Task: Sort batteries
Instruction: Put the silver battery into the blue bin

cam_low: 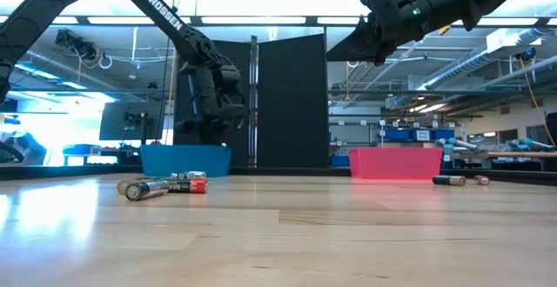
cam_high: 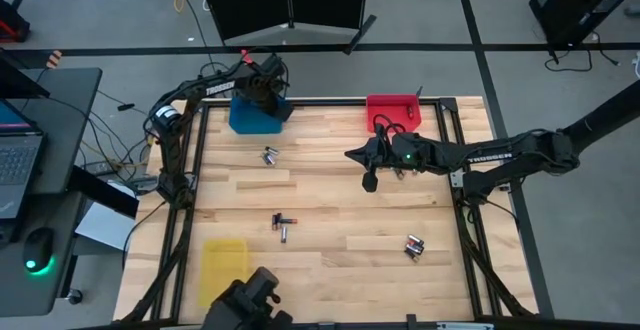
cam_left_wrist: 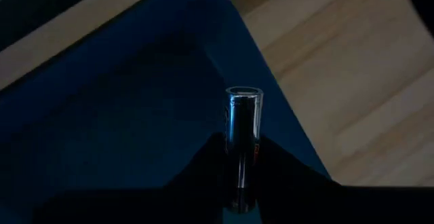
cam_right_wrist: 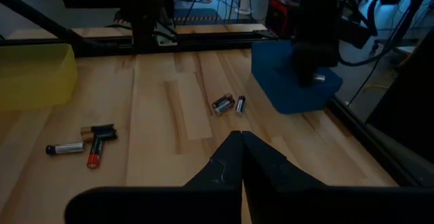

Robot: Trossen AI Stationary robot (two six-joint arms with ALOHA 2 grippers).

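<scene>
My left gripper (cam_left_wrist: 243, 157) hangs over the blue bin (cam_high: 258, 113) at the table's far left, pointing steeply down, shut on a dark battery (cam_left_wrist: 243, 125) with a silver end. My right gripper (cam_right_wrist: 241, 148) is shut on nothing and held above the table's middle right, near the red bin (cam_high: 393, 110). Loose batteries lie flat on the wood: a pair (cam_high: 270, 156) near the blue bin, a small group (cam_high: 283, 225) in the middle, another group (cam_high: 414, 246) at the near right, and some (cam_low: 457, 180) by the red bin. My left gripper pinches the battery's upper part (cam_left_wrist: 241, 176) between its two fingers, which lie along the battery. The fingers come from above, pointing steeply down. The battery's silver end (cam_left_wrist: 244, 92) sticks out past the fingertips, clear above the blue bin's floor.
A yellow bin (cam_high: 224, 265) stands at the near left. A black metal frame (cam_high: 190, 170) runs round the wooden table (cam_high: 330, 260). Bare wood lies between the battery groups. A desk with a laptop (cam_high: 20, 165) stands beyond the left edge.
</scene>
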